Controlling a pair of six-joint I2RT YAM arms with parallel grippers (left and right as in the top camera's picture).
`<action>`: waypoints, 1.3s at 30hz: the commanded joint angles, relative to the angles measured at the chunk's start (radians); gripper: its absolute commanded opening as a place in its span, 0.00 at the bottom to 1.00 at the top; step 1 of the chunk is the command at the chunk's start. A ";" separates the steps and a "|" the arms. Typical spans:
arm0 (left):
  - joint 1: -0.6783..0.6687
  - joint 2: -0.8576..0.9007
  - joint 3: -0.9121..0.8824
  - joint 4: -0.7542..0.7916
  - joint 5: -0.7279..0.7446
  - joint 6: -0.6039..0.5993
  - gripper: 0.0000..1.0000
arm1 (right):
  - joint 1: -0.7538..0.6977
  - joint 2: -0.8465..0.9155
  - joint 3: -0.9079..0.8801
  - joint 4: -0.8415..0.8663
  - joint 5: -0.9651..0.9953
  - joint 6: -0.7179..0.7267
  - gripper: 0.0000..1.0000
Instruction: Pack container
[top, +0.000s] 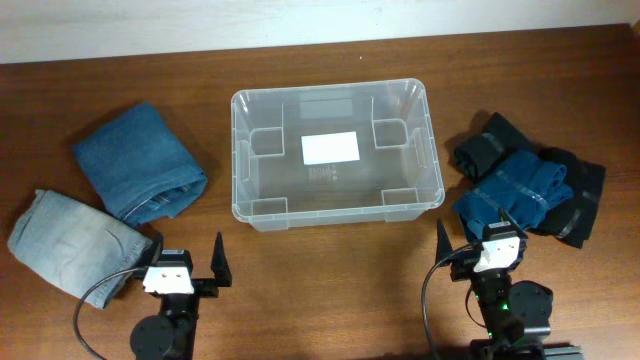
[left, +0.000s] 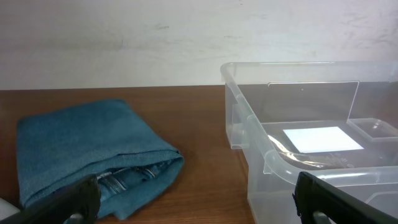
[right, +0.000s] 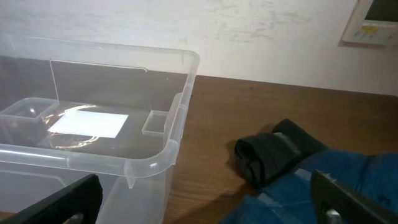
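left gripper (top: 188, 260) and right gripper (top: 472, 240) sit low and level, jaws wide apart, facing the container (top: 330, 91).

office-like room, wooden table (top: 320, 300), wall controller (right: 371, 21)

Left gripper (left: 199, 198) sits low, its dark fingers (left: 78, 202) spread wide at the bottom corners of the view. Folded blue jeans (left: 87, 155) lie on the brown table (left: 199, 130), left. The clear bin (left: 239, 99) stands to the right, apart from the jeans. A white label (left: 322, 138) is on its bottom. A white wall (left: 124, 43) is behind.
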 joint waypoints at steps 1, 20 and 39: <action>-0.001 -0.006 -0.008 0.002 -0.014 0.014 0.99 | -0.005 -0.008 -0.007 -0.001 -0.009 -0.006 0.98; -0.001 -0.006 -0.008 0.002 -0.014 0.014 1.00 | -0.005 -0.008 -0.007 -0.001 -0.009 -0.006 0.98; 0.000 -0.006 -0.008 0.003 -0.048 0.015 0.99 | -0.005 -0.008 -0.007 0.000 -0.010 -0.006 0.98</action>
